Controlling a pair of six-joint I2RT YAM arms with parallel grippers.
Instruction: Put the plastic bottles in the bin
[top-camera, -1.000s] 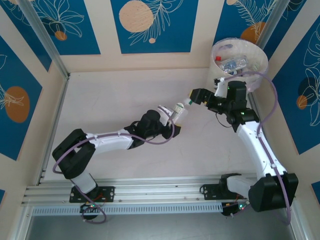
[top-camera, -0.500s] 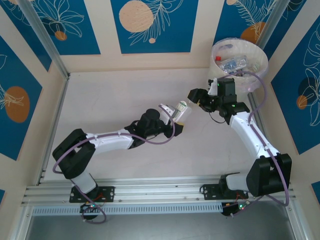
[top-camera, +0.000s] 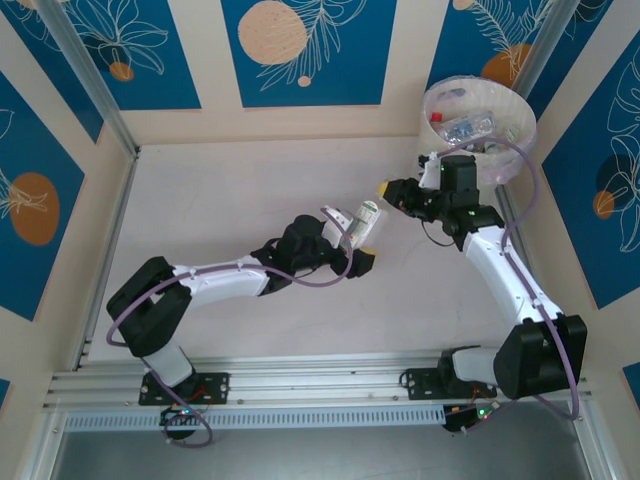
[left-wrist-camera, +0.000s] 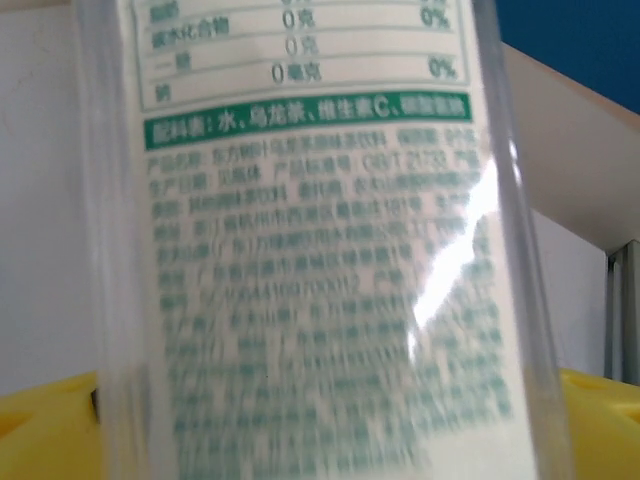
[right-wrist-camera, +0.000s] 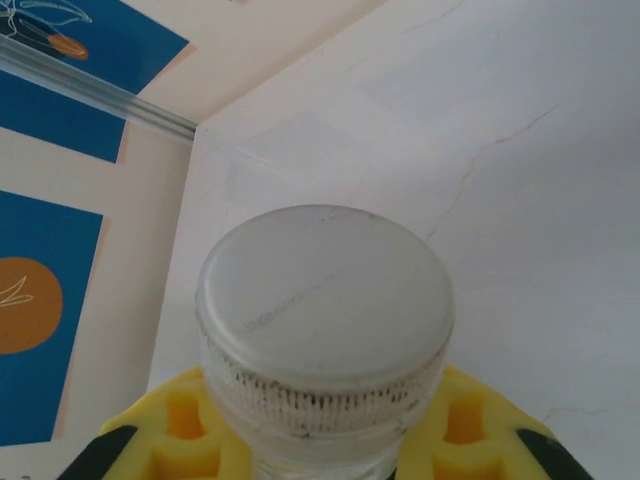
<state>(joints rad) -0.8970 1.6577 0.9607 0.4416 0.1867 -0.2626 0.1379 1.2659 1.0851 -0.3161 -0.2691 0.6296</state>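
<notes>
A clear plastic bottle with a white and green label hangs in mid-air between the two arms. My right gripper is shut on its neck, and the white cap stands just above the yellow pads. My left gripper is open around the bottle's body, its yellow fingers spread to either side. The bin stands at the far right corner behind the right arm, with several bottles inside it.
The pale tabletop stretches beneath the arms. Blue and cream wall panels enclose the back and sides. An aluminium rail runs along the near edge by the arm bases.
My right gripper moved down onto the bottle's cap end and shut on it. My left gripper, which held the bottle, has opened.
</notes>
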